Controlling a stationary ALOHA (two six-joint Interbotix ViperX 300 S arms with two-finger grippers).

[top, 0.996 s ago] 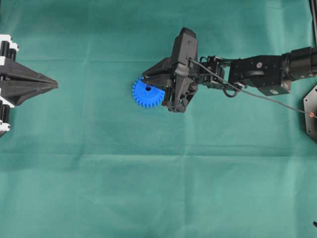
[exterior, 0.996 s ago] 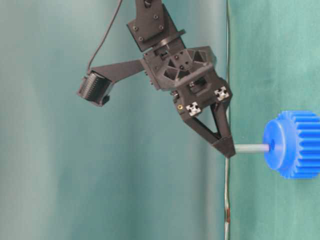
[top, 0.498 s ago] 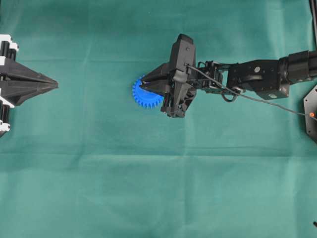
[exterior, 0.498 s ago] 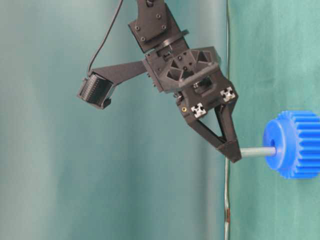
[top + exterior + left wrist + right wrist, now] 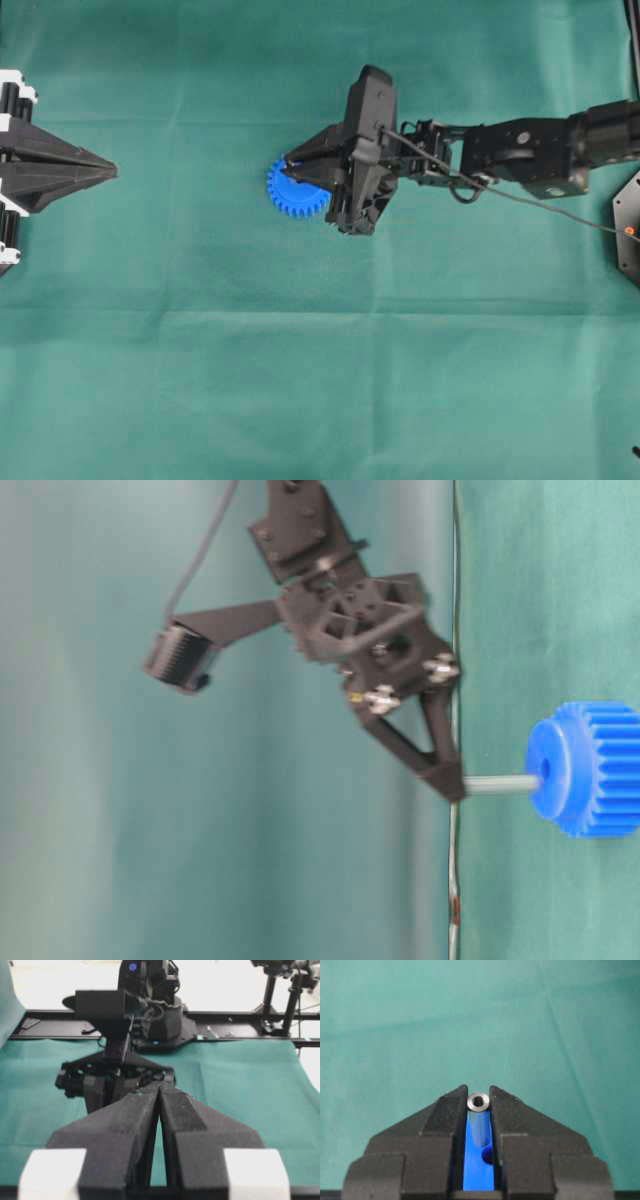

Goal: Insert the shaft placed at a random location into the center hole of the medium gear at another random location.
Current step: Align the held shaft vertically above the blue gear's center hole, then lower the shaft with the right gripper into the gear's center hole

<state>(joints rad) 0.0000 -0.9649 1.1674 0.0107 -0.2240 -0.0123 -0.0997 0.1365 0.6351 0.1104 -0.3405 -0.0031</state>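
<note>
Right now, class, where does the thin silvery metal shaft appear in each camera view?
Overhead: hidden under the right tool.
Table-level: thin silvery metal shaft, centre right, level.
Left wrist: not visible.
Right wrist: centre, between the fingers.
Shared landmark: bright blue toothed plastic gear.

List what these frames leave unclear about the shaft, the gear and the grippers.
- Overhead: the right gripper covers the shaft and center hole; part of the medium gear shows.
- Table-level: the gripper is motion-blurred; the gear's right side is cut off. How deep the shaft sits is hidden.
- Left wrist: the left gripper blocks the gear.
</note>
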